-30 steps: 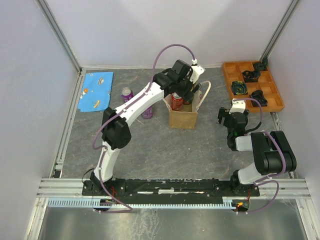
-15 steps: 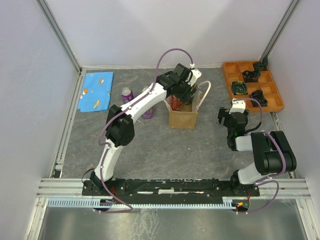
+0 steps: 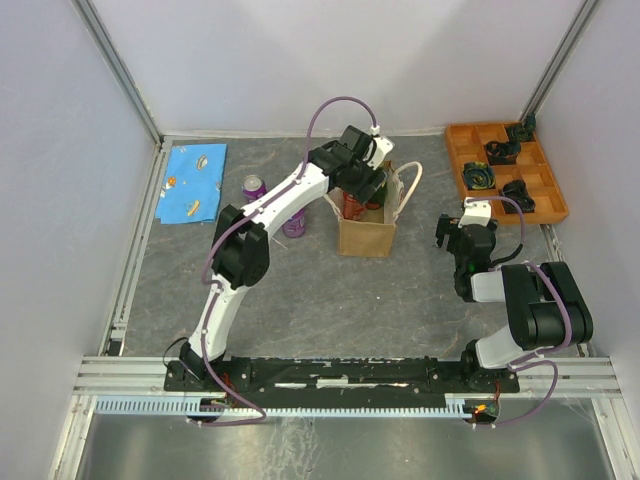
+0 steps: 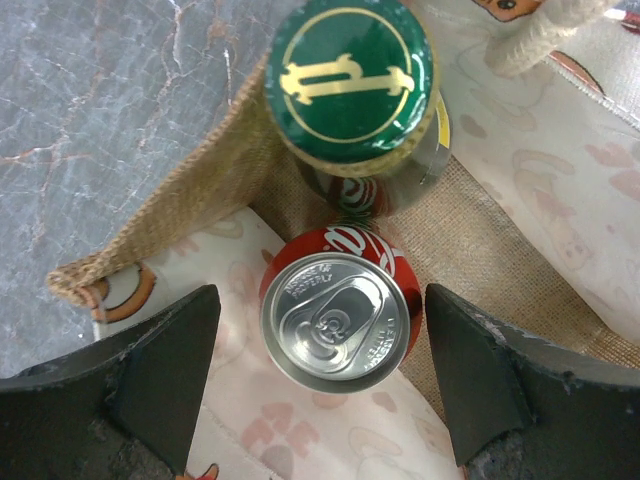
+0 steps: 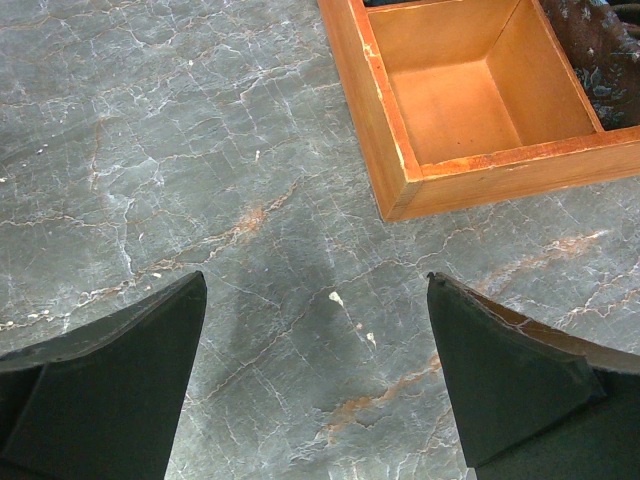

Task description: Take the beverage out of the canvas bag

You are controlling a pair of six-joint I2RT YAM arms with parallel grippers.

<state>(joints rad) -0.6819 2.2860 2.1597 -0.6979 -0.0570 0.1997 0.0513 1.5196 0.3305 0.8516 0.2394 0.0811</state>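
Note:
The tan canvas bag with white rope handles stands mid-table. Its burlap wall shows in the left wrist view. Inside stand a red soda can with a silver top and a bottle with a green cap. The can also shows in the top view. My left gripper is open right above the bag's mouth, one finger on each side of the can, not touching it; in the top view it is over the bag. My right gripper is open and empty above bare table.
An orange compartment tray with dark items sits at the back right; its corner is near my right gripper. A purple can stands left of the bag, another partly hidden behind my left arm. A blue cloth lies at the far left.
My left gripper has moved down and back over the bag's mouth, closing in on the red can. The right arm has not moved.

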